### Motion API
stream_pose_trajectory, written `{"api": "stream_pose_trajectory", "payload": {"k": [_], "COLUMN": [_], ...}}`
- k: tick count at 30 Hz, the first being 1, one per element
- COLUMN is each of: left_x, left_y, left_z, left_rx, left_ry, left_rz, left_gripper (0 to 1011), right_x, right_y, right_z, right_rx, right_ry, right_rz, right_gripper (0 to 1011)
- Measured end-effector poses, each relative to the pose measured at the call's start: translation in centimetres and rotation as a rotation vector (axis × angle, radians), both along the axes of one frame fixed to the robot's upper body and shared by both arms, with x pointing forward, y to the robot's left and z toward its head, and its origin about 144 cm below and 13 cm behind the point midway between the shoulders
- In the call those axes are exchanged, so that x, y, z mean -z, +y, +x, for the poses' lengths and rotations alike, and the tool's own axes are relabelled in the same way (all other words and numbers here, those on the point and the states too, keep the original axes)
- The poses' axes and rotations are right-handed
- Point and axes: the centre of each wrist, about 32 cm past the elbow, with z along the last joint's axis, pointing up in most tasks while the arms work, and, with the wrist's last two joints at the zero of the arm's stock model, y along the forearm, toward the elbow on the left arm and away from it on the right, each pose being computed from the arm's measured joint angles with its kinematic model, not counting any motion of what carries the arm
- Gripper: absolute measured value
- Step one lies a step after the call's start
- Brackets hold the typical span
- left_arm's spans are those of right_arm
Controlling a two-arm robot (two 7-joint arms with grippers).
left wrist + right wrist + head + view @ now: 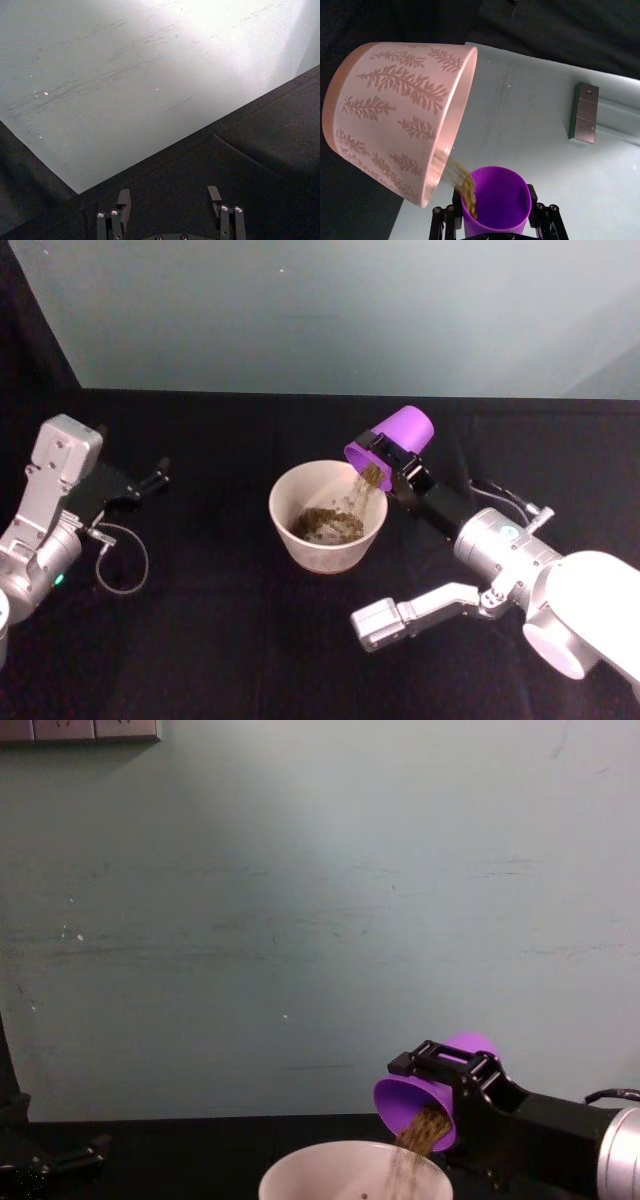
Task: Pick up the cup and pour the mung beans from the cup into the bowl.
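Observation:
My right gripper (392, 458) is shut on the purple cup (394, 444) and holds it tipped over the right rim of the bowl (327, 516). Mung beans (366, 487) stream from the cup's mouth into the bowl, where a pile (322, 524) lies. In the chest view the cup (435, 1092) pours beans (420, 1131) into the bowl (350, 1172). The right wrist view shows the cup (495, 201) between the fingers (538, 209), beside the bowl's leaf-patterned wall (395, 115). My left gripper (158, 477) rests open at the table's left; its fingers (124, 200) are spread with nothing between them.
A black cloth (220, 640) covers the table. A pale wall (330, 310) rises behind its far edge. A cable loop (120, 570) hangs by the left arm. A wall socket plate (583, 113) shows in the right wrist view.

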Motion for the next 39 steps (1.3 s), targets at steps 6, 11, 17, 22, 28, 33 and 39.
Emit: {"api": "stream_pose_trajectory", "payload": {"k": [6, 11, 17, 22, 28, 33, 39], "left_x": [0.0, 0.0, 0.0, 0.0, 0.0, 0.0, 0.0], "left_y": [0.0, 0.0, 0.0, 0.0, 0.0, 0.0, 0.0], "left_z": [0.0, 0.0, 0.0, 0.0, 0.0, 0.0, 0.0], "left_rx": [0.0, 0.0, 0.0, 0.0, 0.0, 0.0, 0.0], "left_ry": [0.0, 0.0, 0.0, 0.0, 0.0, 0.0, 0.0], "left_rz": [0.0, 0.0, 0.0, 0.0, 0.0, 0.0, 0.0], "left_gripper": [1000, 1000, 1000, 1000, 1000, 1000, 1000], "right_x": [0.28, 0.56, 0.81, 0.99, 1.04, 0.96, 0.66], "right_y": [0.1, 0.18, 0.12, 0.04, -0.07, -0.2, -0.52], "right_z": [-0.11, -0.19, -0.25, -0.25, -0.13, -0.1, -0.02], "right_rx": [-0.005, -0.008, -0.02, -0.032, -0.036, -0.032, -0.02], "right_ry": [-0.037, -0.087, -0.159, -0.21, -0.231, -0.22, -0.17], "right_rz": [-0.032, -0.068, -0.109, -0.143, -0.156, -0.142, -0.075], "right_gripper": [731, 731, 731, 731, 731, 731, 731]}}
